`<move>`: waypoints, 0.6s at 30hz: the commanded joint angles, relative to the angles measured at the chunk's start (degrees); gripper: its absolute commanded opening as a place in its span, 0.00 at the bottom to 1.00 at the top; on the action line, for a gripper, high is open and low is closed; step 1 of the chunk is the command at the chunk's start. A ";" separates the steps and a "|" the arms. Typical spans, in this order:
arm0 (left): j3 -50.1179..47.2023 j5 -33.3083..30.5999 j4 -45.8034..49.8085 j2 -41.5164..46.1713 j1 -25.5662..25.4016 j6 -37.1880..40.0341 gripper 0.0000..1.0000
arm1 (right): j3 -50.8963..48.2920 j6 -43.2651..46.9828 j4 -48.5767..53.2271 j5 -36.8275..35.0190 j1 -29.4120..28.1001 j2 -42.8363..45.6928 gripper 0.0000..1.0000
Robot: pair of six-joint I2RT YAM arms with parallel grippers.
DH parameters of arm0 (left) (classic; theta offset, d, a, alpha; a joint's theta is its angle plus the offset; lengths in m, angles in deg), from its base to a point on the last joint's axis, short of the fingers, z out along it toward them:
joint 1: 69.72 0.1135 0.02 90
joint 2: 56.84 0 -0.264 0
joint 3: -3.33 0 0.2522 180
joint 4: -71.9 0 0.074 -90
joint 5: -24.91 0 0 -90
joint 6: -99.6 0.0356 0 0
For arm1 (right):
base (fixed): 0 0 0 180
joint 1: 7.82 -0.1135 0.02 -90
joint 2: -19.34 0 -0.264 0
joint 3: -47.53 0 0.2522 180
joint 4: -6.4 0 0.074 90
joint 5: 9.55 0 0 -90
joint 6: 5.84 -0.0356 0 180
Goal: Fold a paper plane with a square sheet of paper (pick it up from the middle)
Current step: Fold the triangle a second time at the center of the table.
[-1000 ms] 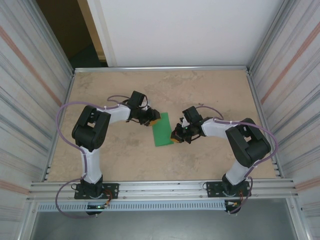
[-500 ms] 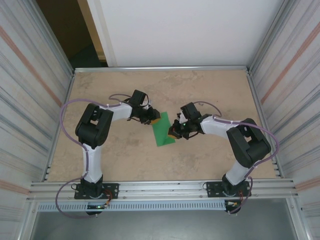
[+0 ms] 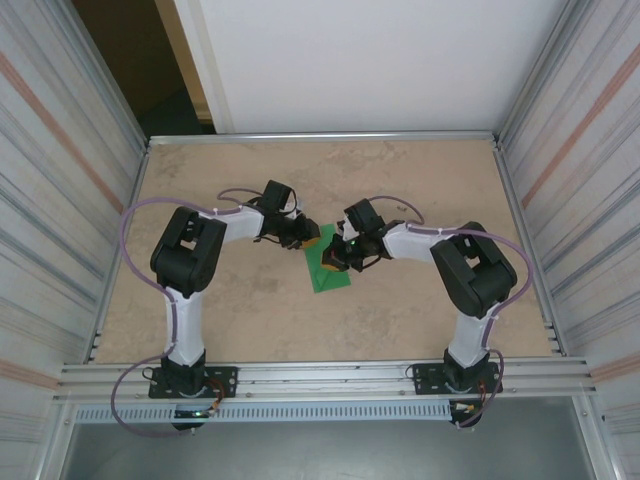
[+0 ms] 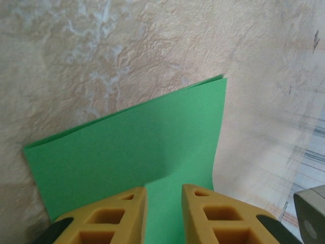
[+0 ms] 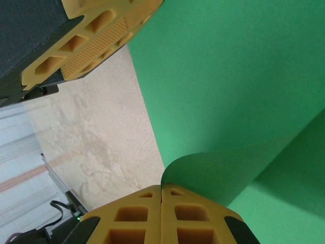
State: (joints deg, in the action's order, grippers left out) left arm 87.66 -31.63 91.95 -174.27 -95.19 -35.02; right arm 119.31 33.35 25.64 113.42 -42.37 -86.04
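Note:
The square sheet of paper (image 3: 324,276) is bright green and lies mid-table, folded over, with two layers showing along its far edge (image 4: 127,147). My right gripper (image 5: 161,185) is shut on one edge of the sheet and has lifted it, so a flap (image 5: 228,170) curls over the flat part (image 5: 228,71). In the top view the right gripper (image 3: 335,258) hangs over the sheet. My left gripper (image 4: 164,189) rests at the sheet's far-left end (image 3: 311,241), its fingers a narrow gap apart with nothing between them. The left gripper's fingers (image 5: 94,40) show in the right wrist view.
The sheet lies on a beige mottled tabletop (image 3: 400,180) edged by metal rails, with corrugated walls left and right. The two grippers are close together over the paper. Bare table lies on every side of the sheet.
My right gripper has moved left and away from the base, across the sheet, carrying the paper's edge with it. The left gripper has stayed nearly still on the sheet's end.

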 commanded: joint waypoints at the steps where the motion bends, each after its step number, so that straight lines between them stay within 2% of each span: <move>1: -1.83 -1.79 2.41 -1.46 0.17 0.92 0.25 | 1.29 -1.34 -1.66 -0.70 -0.41 -1.22 0.00; 18: -2.04 -3.20 3.47 -1.52 0.22 0.68 0.21 | 2.69 -2.41 -3.10 -1.22 -0.58 -4.07 0.00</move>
State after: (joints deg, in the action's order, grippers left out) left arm 87.42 -32.09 91.84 -174.27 -95.17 -35.02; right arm 120.53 32.04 23.06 112.57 -42.37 -88.99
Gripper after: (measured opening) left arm 0.216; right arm 0.043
